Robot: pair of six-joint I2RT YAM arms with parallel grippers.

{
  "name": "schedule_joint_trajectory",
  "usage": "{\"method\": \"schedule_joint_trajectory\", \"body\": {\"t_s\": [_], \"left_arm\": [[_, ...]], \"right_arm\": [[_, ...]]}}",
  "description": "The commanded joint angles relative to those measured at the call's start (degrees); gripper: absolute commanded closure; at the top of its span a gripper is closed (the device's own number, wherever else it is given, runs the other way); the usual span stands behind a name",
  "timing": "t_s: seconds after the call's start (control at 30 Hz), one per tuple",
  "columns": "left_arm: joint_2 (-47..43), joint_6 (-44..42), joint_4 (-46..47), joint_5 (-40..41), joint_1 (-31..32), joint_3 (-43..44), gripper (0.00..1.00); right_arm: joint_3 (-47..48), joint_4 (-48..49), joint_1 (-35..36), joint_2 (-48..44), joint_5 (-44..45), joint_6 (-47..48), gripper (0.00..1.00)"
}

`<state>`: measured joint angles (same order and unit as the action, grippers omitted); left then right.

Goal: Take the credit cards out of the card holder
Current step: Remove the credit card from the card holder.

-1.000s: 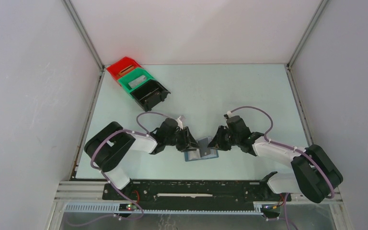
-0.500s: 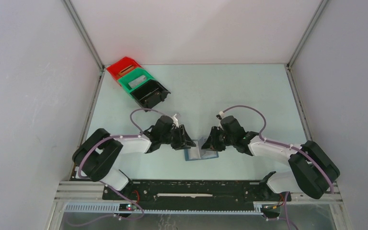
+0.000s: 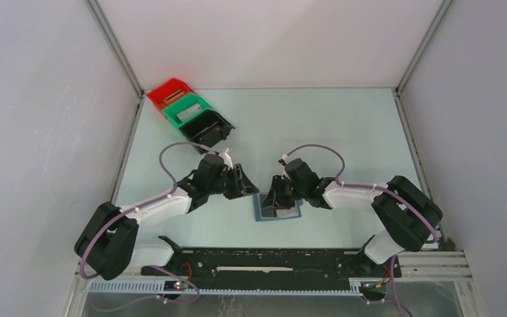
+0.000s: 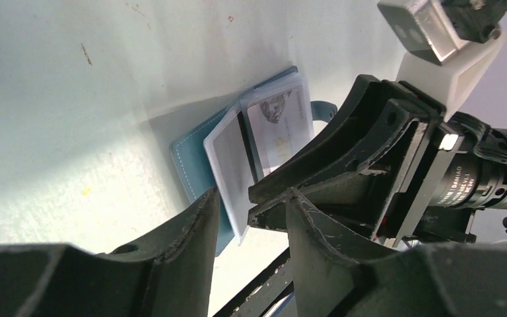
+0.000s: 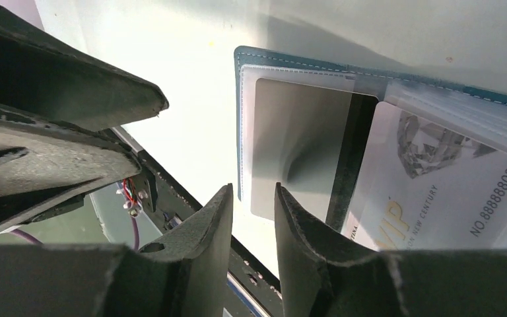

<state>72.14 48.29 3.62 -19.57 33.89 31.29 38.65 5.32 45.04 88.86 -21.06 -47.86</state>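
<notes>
Right hand [image 5: 252, 193] over crosswise card holder [image 5: 290, 61]

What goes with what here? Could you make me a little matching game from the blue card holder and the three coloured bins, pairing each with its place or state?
Things:
1. card holder
2. red bin
3. green bin
4. black bin

Place or state:
A. middle of the row
B. lying open
C. near end of the row
D. far end of the row

Pairs: 1-B, 2-D, 3-A, 4-C
</notes>
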Motion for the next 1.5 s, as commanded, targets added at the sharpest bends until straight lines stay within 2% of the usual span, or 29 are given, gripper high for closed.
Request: {"method": "schedule_joint_trajectory", "body": {"t_s": [0.0,0.27,0.53,0.8,1.2,1.47], "left_arm": [[-0.3,-1.8,-0.6,-1.4,0.0,3.0,0.53],[3.3,1.0,5.4,-6.6,2.8,4.9,0.53],[9.6,5.4,13.1,-9.9,5.6,5.6,0.53],[16.8,6.6,18.0,-9.0,5.0,1.4,0.55],[19.2,6.8,21.2,-6.7,2.4,-4.1,0.55],[22.1,7.8,25.1,-6.9,0.1,-7.2,0.55]], "right_arm": [[1.5,-0.8,0.0,-2.9,1.5,0.5,0.62],[-0.4,-5.1,-3.1,-9.3,4.7,2.7,0.63],[-4.2,-6.8,-7.9,-12.1,3.4,3.3,0.65],[-4.2,-3.0,-8.3,-9.7,1.0,1.5,0.65],[-4.2,4.0,-7.0,-4.2,-2.3,-2.6,0.67],[-3.2,4.7,-5.4,-1.3,-1.4,-3.8,0.70]]}}
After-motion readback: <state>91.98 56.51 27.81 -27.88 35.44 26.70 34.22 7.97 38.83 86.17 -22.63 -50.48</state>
